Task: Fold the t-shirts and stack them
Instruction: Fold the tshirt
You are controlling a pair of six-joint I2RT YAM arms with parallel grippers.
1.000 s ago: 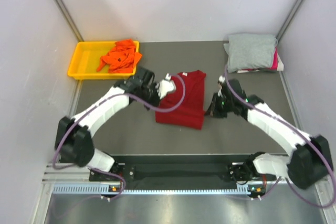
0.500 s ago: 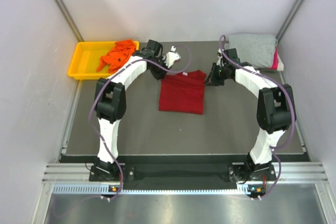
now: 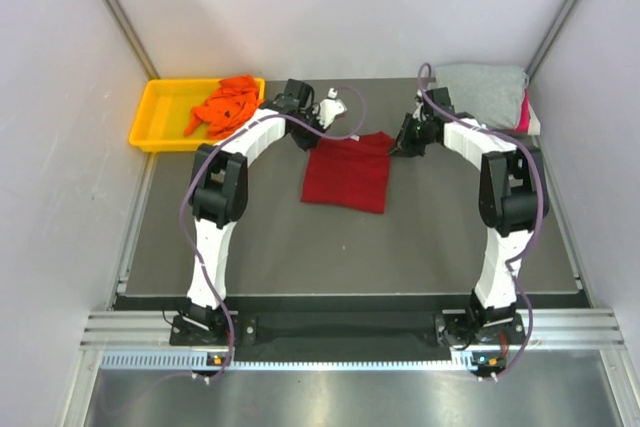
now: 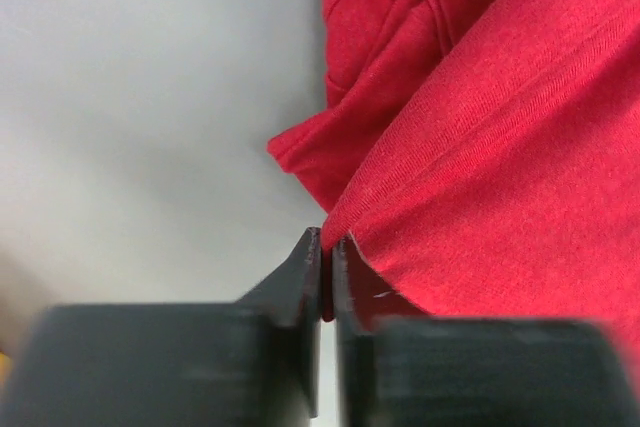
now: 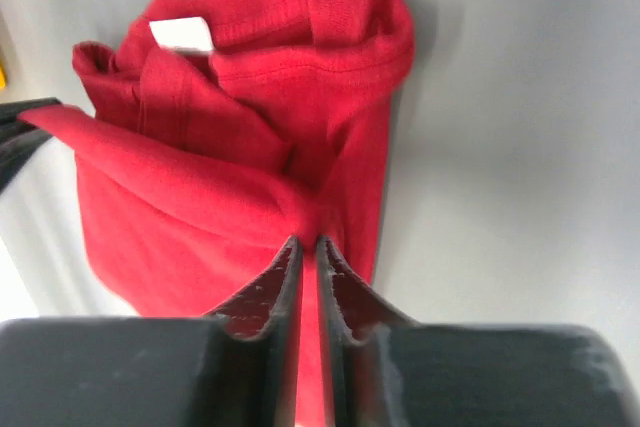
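Nearby, yellow tray (image 3: 160, 117) with orange t-shirt (image 3: 228, 107).

I had both arms reaching far out from their bases in a mirrored arch with elbows raised. The left arm (image 3: 215, 192) ran toward 12 o'clock and its forearm bent toward 2 o'clock. The right arm (image 3: 505, 197) ran toward 12 o'clock and its forearm bent toward 10 o'clock. The left gripper (image 3: 314, 139) sat at 11 o'clock of the table and the right gripper (image 3: 398, 150) at 1 o'clock. Each gripper's jaws were pressed together on an edge of the dark red t-shirt (image 3: 347, 172).
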